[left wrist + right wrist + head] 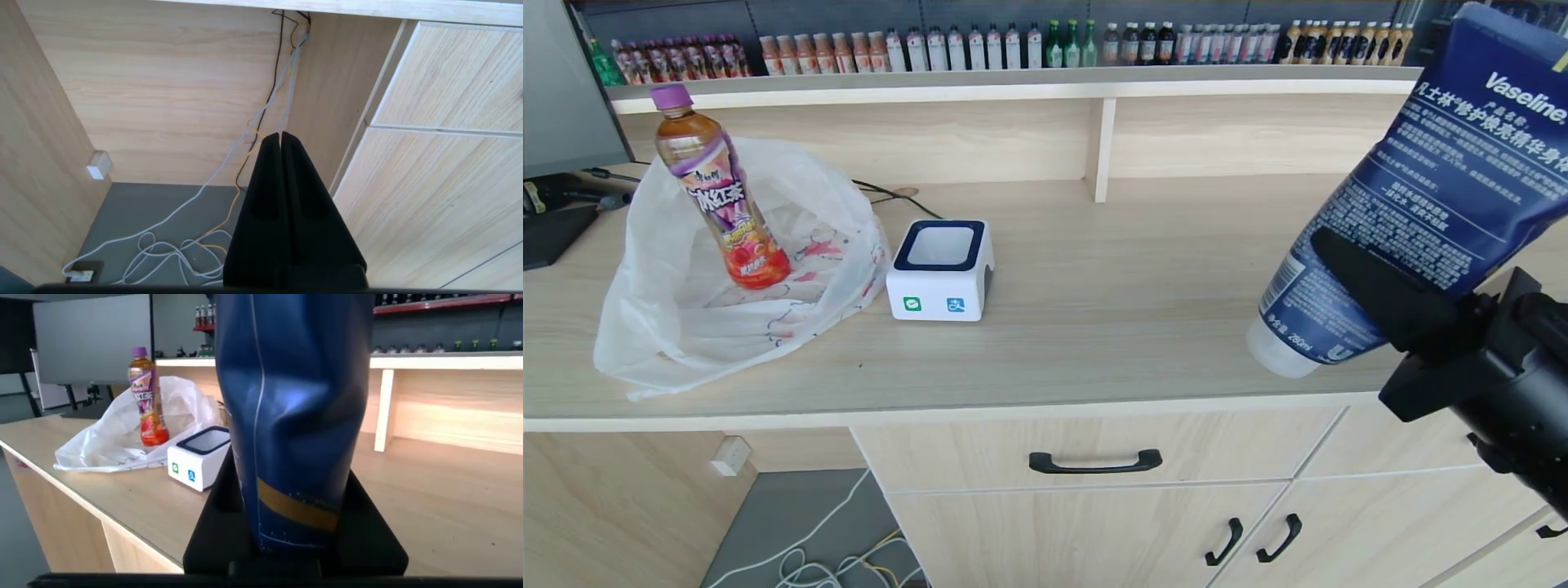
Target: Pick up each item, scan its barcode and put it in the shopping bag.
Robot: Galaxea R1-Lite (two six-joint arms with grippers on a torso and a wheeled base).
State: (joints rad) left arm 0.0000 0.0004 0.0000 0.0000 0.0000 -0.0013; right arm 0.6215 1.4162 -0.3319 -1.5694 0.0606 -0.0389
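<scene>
My right gripper is shut on a dark blue lotion tube, held tilted above the counter's right end, cap end down toward the counter edge. In the right wrist view the tube stands between the black fingers. A white barcode scanner box with a dark-rimmed window sits mid-counter. Left of it lies a translucent white shopping bag with a tea bottle standing upright in it. My left gripper is shut with nothing in it, hanging below counter level beside the cabinet.
The wooden counter has a raised back shelf with a vertical divider. Rows of bottles line the far shelf. A dark monitor base stands at the far left. Drawers with black handles are below; cables lie on the floor.
</scene>
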